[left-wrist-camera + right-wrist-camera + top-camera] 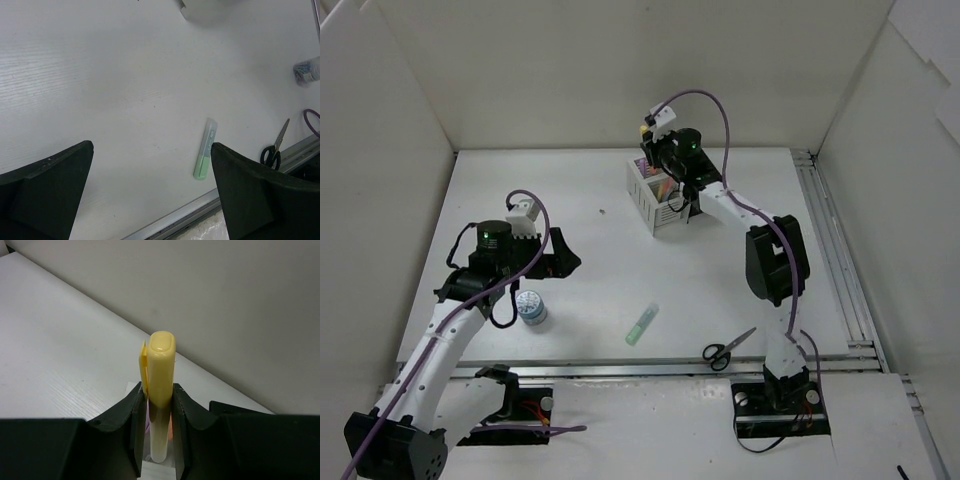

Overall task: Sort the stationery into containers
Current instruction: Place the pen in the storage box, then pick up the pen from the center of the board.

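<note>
Pinches yellow marker (162,355) upright in right gripper (159,415), over white holder (650,205) near the table's far edge.
Holds left gripper (151,147) jaws spread wide, empty, above the left side; green marker (642,324) and scissors (728,350) by the near edge.

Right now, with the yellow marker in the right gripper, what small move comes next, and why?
Probably lower the right gripper slightly and open it: the yellow marker stands upright between its fingers, lower end seemingly at the white holder opening, so release should drop it in.
</note>
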### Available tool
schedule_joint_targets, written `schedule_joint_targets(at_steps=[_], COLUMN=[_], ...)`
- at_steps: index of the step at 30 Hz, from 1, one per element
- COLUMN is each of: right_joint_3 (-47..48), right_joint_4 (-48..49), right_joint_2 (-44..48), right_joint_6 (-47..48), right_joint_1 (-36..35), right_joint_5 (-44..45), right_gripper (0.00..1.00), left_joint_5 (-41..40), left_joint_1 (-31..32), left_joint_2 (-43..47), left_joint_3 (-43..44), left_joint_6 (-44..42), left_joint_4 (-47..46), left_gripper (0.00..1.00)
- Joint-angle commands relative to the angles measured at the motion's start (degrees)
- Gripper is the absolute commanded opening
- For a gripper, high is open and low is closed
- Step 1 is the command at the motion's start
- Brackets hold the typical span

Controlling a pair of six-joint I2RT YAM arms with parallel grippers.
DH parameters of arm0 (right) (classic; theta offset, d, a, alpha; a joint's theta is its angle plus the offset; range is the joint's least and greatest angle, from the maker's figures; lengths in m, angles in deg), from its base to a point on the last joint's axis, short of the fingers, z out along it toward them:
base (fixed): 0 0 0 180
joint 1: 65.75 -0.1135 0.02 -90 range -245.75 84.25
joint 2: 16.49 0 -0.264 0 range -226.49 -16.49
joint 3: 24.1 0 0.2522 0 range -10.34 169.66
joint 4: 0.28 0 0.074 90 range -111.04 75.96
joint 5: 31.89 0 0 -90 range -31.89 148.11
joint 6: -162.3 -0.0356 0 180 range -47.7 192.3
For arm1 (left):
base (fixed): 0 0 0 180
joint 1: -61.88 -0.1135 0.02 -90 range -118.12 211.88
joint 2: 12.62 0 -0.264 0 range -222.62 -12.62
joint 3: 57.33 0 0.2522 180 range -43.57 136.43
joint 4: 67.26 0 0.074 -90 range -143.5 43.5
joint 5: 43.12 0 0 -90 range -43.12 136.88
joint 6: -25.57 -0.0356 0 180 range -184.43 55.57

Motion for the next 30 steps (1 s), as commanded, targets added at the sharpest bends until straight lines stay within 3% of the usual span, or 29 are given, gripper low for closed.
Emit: schedule_joint_targets(at_steps=[1, 12, 14, 15, 18, 22, 24, 30], right_joint_3=[6.44, 6.19, 5.57, 4.96, 3.82, 1.01, -2.68, -19.72], right_joint_4=[5.97, 7.56, 7.65, 7.82, 8.17, 8.26, 8.44, 9.41], right_joint_2=[-2.67, -7.52, -6.91, -6.55, -4.27, 0.64, 5.73, 24.01], right_joint_6=[-4.27, -6.3, -6.65, -6.82, -6.65, -5.95, -7.17, -7.71], right_joint_1=[0.72, 0.63, 0.45, 0.36, 0.36, 0.01, -0.34, -3.94], right_joint_5=[1.06, 2.47, 2.64, 2.73, 3.25, 4.05, 4.57, 12.37], right_gripper=[0.08, 0.19, 0.27, 0.38, 0.55, 0.7, 0.97, 0.98], left_joint_5=[1.62, 0.93, 0.84, 0.93, 0.84, -0.13, -0.22, -2.93], left_joint_1=[-0.31, -0.31, -0.31, -0.31, 0.82, 2.06, 3.63, 11.79], left_joint_2=[-0.6, -2.53, -3.06, -3.23, -3.24, -3.76, -4.11, -7.53], left_joint_3=[0.51, -0.19, -0.02, -0.02, -0.1, -0.19, -0.45, 0.33], left_joint_6=[-0.85, -2.53, -2.53, -2.44, -2.35, -1.39, -1.38, -1.38], left_joint_4=[-5.5, -5.42, -5.24, -5.15, -5.33, -5.15, -5.15, -4.45], left_gripper=[0.99, 1.0, 1.0, 0.99, 1.0, 0.99, 0.99, 1.0])
